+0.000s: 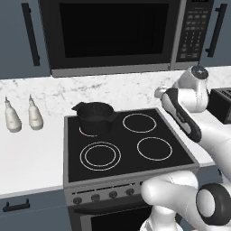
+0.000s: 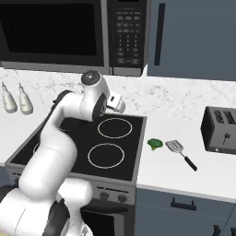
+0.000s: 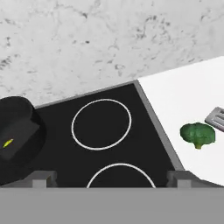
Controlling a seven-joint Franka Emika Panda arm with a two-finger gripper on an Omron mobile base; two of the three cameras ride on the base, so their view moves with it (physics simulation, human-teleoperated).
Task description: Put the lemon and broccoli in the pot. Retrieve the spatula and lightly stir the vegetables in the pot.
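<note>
The black pot [image 1: 94,118] stands on the stove's back left burner. In the hand view the pot [image 3: 17,131] is at the left, and a small yellow sliver of the lemon [image 3: 8,142] shows inside it. The green broccoli [image 2: 155,144] lies on the white counter just right of the stove, with the spatula [image 2: 180,152] beside it on the right, handle toward the front. My gripper [image 3: 111,177] hovers above the stove's right burners, open, with nothing between its fingertips. It is well left of the broccoli [image 3: 197,134] and the spatula head [image 3: 216,117].
A black toaster [image 2: 220,130] stands on the counter at the far right. Two pale bottles [image 1: 12,118] [image 1: 34,115] stand on the left counter by the marble backsplash. A microwave [image 1: 113,34] hangs above the stove. The stove's knobs line its front edge.
</note>
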